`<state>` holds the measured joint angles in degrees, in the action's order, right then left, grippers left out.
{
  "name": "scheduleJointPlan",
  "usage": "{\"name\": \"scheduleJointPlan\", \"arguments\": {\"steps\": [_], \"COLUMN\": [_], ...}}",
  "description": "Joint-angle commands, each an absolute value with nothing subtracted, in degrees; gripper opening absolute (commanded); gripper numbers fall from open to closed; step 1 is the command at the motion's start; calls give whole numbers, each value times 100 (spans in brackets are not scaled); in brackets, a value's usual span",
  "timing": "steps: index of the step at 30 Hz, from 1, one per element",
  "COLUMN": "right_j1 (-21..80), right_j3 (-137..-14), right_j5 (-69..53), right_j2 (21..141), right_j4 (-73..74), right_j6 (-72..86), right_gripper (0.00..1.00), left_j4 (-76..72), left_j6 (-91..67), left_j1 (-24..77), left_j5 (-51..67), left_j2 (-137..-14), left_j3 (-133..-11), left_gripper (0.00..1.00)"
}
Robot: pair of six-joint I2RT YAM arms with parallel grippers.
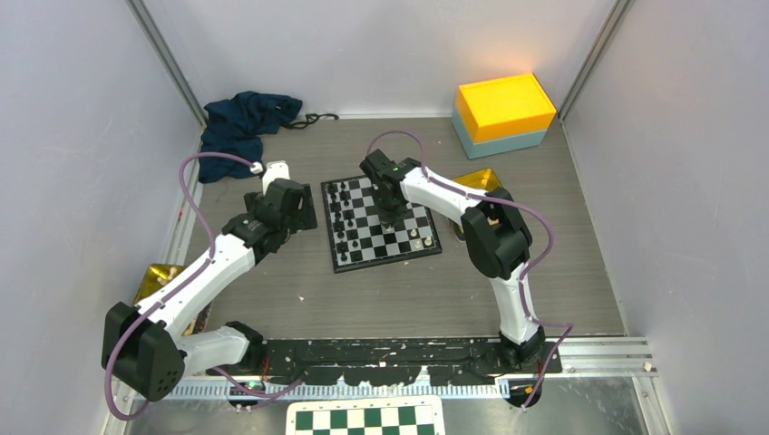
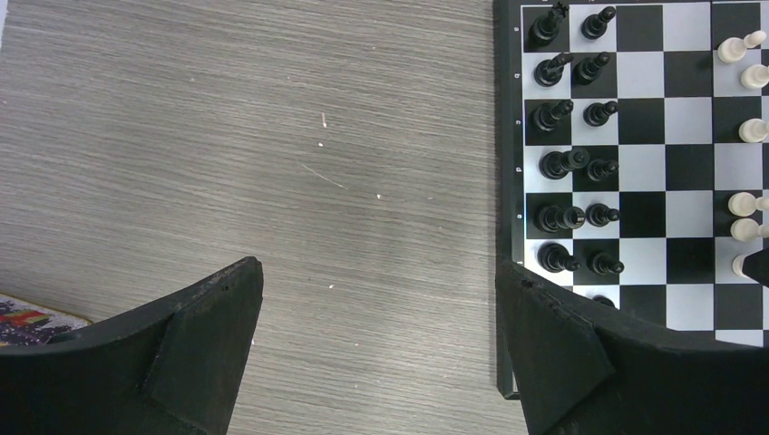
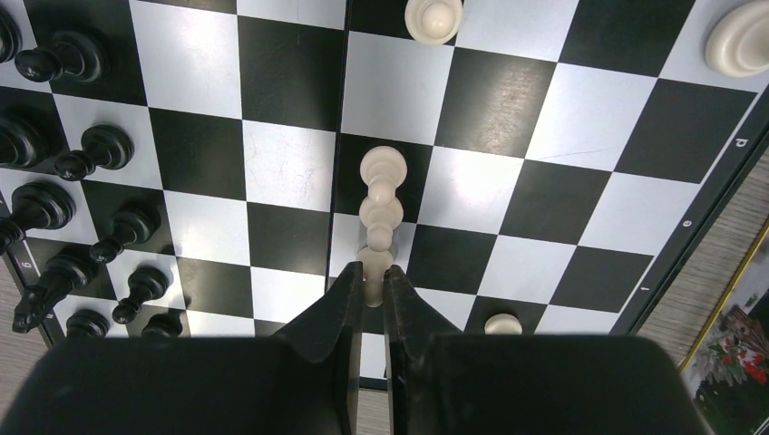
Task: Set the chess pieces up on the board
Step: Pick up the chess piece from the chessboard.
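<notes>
The board [image 1: 363, 256] lies mid-table and also shows in the left wrist view [image 2: 686, 163] and the right wrist view [image 3: 209, 54]. Black pieces [image 1: 340, 217] stand in two rows along its left side [image 2: 573, 163] [image 3: 86, 149]. A few cream pieces [image 1: 422, 242] stand near its right side [image 2: 745, 204]. My right gripper [image 3: 372, 275] is over the board, shut on the top of a cream piece [image 3: 381, 204] that stands upright on the squares. My left gripper [image 2: 379, 290] is open and empty over bare table, just left of the board.
A yellow box on a blue-grey box [image 1: 503, 113] stands back right. A dark blue cloth [image 1: 243, 122] lies back left. Gold-edged packets lie by the board's right [image 1: 479, 178] and at the left edge [image 1: 156, 279]. A green-and-white checkered panel [image 1: 365, 419] lies in front.
</notes>
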<state>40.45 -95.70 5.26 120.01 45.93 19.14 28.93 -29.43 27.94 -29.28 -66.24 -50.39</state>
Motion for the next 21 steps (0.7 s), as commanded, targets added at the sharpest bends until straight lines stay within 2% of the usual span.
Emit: {"name": "scheduleJointPlan", "arguments": {"steps": [1, 5, 21], "right_j1": [4084, 4086, 3694], "right_j3": [-9787, -9769, -9369], "right_j5": [579, 651, 822], "right_j2": [11823, 11724, 11335], "right_j4": [4599, 4638, 4557], "right_j6": [1848, 1817, 1801], "right_gripper": [6, 4, 3], "left_j4": [2594, 2589, 2593], "left_j6": [-2883, -2874, -2847], "left_j1": [2751, 2751, 2751], "left_j5": [-2997, -2999, -2990], "left_j2": [-6636, -6647, -6654], "left_j3": [-5060, -5071, -5115], "left_gripper": [100, 100, 100]}}
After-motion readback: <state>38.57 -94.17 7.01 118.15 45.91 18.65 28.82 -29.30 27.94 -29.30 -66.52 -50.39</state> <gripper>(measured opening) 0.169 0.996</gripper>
